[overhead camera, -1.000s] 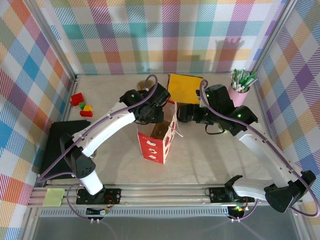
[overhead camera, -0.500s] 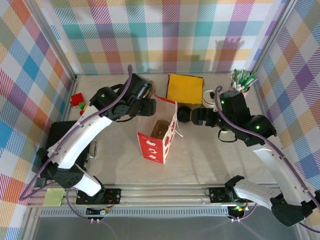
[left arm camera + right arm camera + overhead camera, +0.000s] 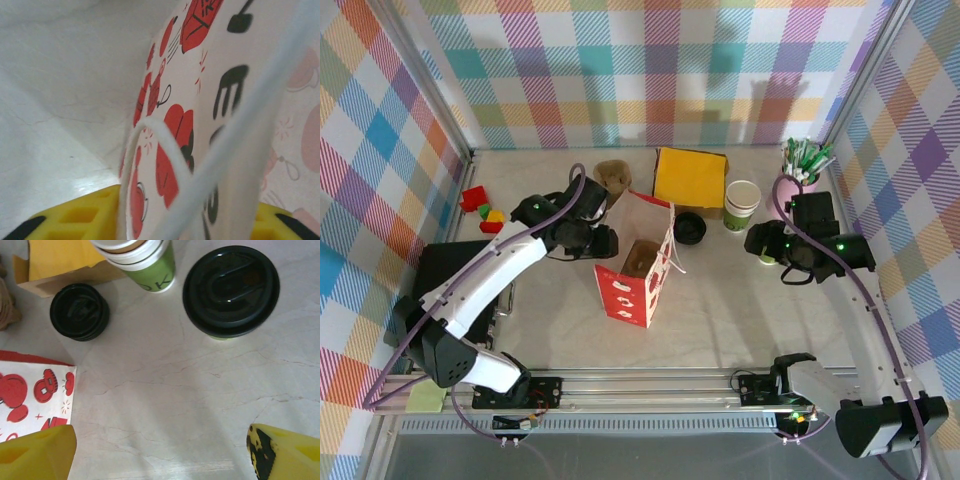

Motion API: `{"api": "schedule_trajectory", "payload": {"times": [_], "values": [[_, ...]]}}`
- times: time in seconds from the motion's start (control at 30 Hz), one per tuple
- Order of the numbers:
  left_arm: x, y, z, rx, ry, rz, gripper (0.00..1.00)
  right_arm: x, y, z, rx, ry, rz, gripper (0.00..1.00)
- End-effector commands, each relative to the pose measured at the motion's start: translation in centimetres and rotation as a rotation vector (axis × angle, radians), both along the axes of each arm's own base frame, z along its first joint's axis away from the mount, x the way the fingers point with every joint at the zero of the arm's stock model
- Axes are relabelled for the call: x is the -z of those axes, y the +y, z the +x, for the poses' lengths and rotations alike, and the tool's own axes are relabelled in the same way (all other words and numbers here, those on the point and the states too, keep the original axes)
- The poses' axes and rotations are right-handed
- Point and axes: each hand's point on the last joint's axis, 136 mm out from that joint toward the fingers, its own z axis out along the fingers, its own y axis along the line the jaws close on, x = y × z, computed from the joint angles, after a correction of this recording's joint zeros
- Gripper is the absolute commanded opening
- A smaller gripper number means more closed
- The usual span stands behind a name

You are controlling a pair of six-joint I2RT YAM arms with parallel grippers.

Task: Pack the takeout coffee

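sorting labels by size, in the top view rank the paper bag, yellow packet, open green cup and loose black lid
1. paper bag
2. yellow packet
3. open green cup and black lid, too close to rank

The open green cups are cut off by the right wrist view's top edge; the paper bag [image 3: 200,105] looks blurred up close.
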Motion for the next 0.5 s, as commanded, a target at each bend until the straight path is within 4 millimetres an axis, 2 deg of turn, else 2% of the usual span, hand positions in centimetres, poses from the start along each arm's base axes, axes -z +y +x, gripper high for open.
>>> {"api": "schedule_trajectory", "payload": {"times": [0.0,0.1,0.2,0.33,0.47], "values": [[-1.3,-1.5,-0.4,-0.069,-0.008,-0.124,0.35,0.9,-0.7,0.5,-0.002,0.020,-0.009,0.88],[-1.3,-1.9,-0.5,-0.147,0.001,-0.141,0.26,1.5,-2.0,1.6,0.038,0.029,-0.034,0.88],[-2.1,-3.0,-0.8,-0.217,-0.005,-0.200,0.20,2.0,-2.9,3.0,0.064,0.029,-0.042,0.88],[-1.9,-4.1,-1.1,-0.306,0.010,-0.295,0.17,3.0,-3.8,4.6,0.083,0.037,-0.079,0.88],[-1.6,-4.7,-1.7,-0.360,0.024,-0.372,0.20,4.2,-4.3,5.9,0.105,0.059,-0.075,0.88]]}}
